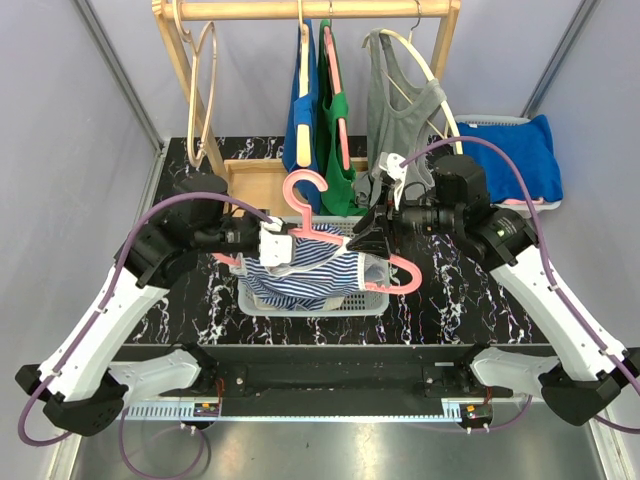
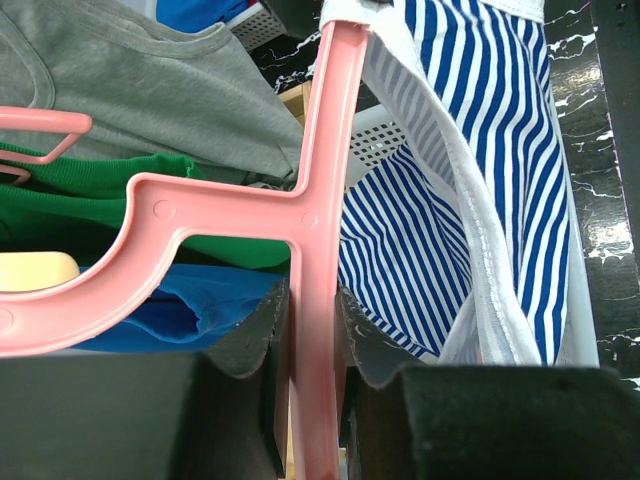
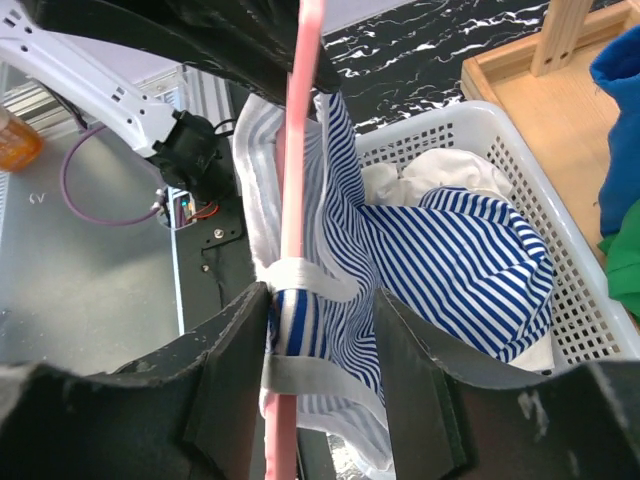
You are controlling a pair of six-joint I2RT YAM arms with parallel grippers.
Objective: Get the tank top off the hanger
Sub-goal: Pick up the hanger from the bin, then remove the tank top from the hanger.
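Roughly halfway, I'd say: left gripper [image 2: 312, 300] clamps the hanger [image 2: 320, 150], right gripper [image 3: 320, 320] open around a strap [image 3: 310, 275] not yet off, top [image 3: 450, 250] sagging into the basket [image 3: 480, 140].

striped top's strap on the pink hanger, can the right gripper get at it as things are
Probably yes. The right gripper has its open fingers either side of the strap where it wraps the hanger, with nothing between them and it. The left gripper clamps the hanger farther along, out of the way.
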